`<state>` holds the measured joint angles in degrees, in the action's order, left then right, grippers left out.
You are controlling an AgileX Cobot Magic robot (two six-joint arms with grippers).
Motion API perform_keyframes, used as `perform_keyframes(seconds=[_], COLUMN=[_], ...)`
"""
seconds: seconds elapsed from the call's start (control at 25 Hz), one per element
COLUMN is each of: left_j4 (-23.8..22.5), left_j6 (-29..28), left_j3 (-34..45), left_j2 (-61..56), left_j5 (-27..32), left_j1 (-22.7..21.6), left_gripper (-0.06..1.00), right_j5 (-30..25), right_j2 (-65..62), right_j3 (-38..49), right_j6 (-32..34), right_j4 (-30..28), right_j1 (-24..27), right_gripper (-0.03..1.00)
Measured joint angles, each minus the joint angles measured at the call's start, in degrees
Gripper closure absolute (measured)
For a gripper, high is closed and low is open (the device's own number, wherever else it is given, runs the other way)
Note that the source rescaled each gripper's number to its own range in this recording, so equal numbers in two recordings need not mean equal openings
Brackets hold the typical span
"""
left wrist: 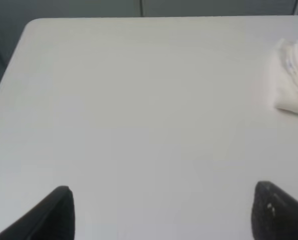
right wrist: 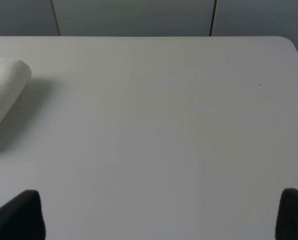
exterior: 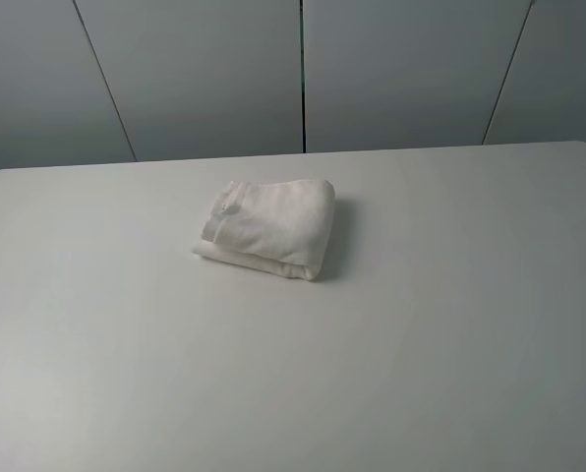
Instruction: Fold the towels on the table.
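A white towel (exterior: 269, 228) lies folded into a compact, layered bundle on the white table (exterior: 450, 324), a little left of centre and toward the far edge in the high camera's view. Its rounded fold faces right, and the stacked edges with a small label face left. Behind the table stands a grey panelled wall (exterior: 391, 69).

My left gripper (left wrist: 164, 212) hovers over bare tabletop with its two dark fingers spread wide apart, holding nothing. The towel sits well away from it, at the edge of that wrist camera's view.

My right gripper (right wrist: 161, 215) also hangs above bare table, its fingers (right wrist: 19, 215) spread wide and empty. The towel's rounded fold shows at the edge of this wrist view, well apart from the fingers. Neither arm shows in the high view.
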<state>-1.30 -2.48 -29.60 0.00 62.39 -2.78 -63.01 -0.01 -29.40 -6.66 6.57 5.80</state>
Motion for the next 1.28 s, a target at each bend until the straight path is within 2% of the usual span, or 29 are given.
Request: perform_keyframes(seconds=[0.12,0.32,0.6,0.84,1.28], left_j4=[-0.1,-0.1,0.0,2.1,2.3], left_j6=[0.0,0.0,0.0,0.1,0.1], left_j3=[0.0,0.0,0.0,0.0,0.0], left_j2=[0.0,0.0,0.0,0.0,0.0], left_j5=[0.0,0.0,0.0,0.0,0.0], left_j1=[-1.6,-1.7,-1.7,-1.7,-1.7], left_gripper=[0.03,0.03,-0.05,-0.05,-0.05], right_j5=[0.0,0.0,0.0,0.0,0.0], right_j2=[0.0,0.0,0.0,0.0,0.0], right_j3=[0.0,0.0,0.0,0.0,0.0], right_j6=[0.0,0.1,0.3,2.8,3.1], right_j4=[0.0,0.0,0.0,-0.1,-0.2], right_j1=[-0.4,-1.7,-2.3,-2.3,-2.3], right_gripper=[-0.03,-0.03,-0.03,-0.03,-0.03])
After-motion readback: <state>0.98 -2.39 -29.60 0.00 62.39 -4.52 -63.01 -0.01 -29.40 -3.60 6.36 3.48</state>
